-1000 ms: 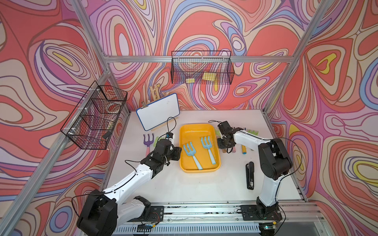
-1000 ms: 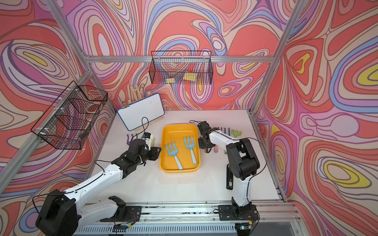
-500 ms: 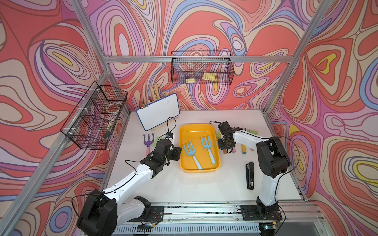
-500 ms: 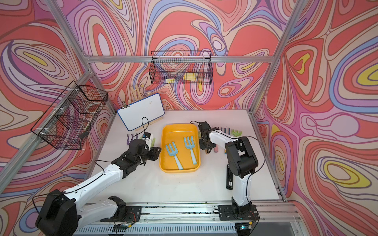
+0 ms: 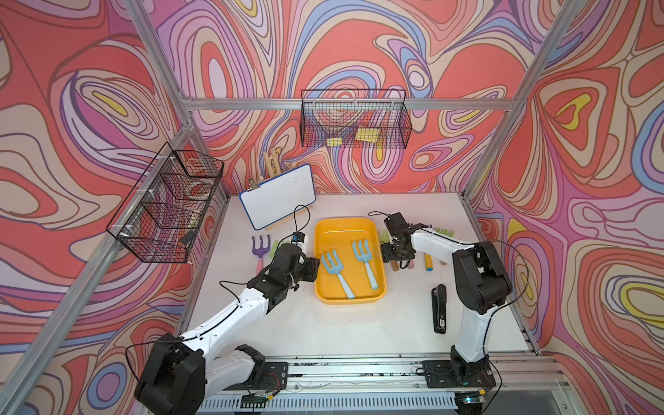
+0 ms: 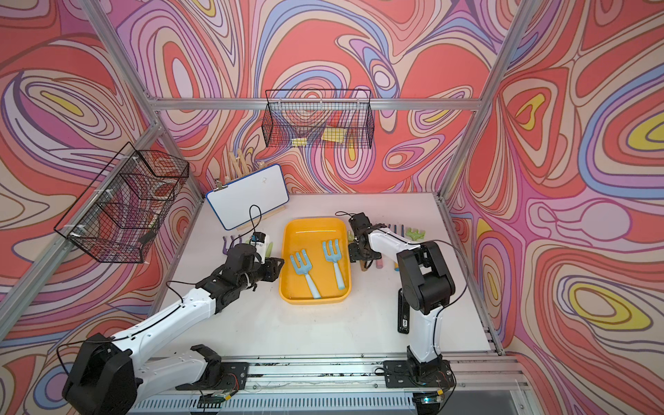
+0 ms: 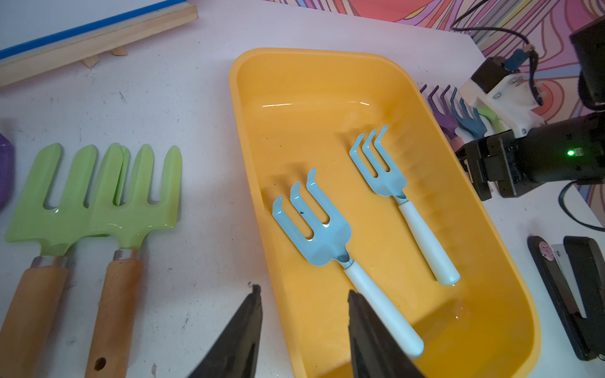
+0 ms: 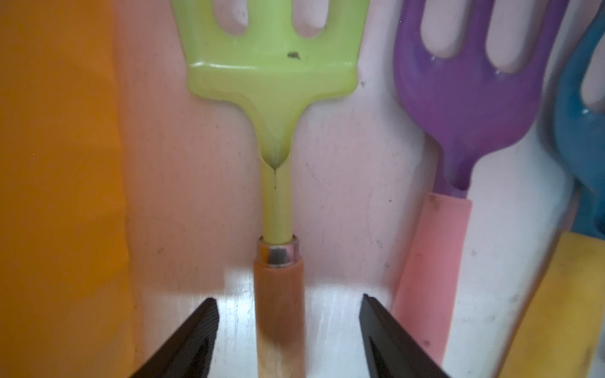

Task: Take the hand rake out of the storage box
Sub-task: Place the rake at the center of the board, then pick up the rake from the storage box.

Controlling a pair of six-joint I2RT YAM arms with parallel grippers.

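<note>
Yellow-orange storage box (image 5: 343, 219) holds both light-blue hand rakes (image 5: 333, 270). Your left jaws stand partly apart, empty, over its rim; your right jaws gape wide astride a green rake's (image 8: 271, 75) wooden handle on the desk (image 5: 323, 330).

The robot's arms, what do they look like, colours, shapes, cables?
The left arm and right arm have white links with bulky black joints and bases. Thin black cables loop alongside them. The left end effector and right end effector have black tapered fingers. A green light glows by the right wrist.
</note>
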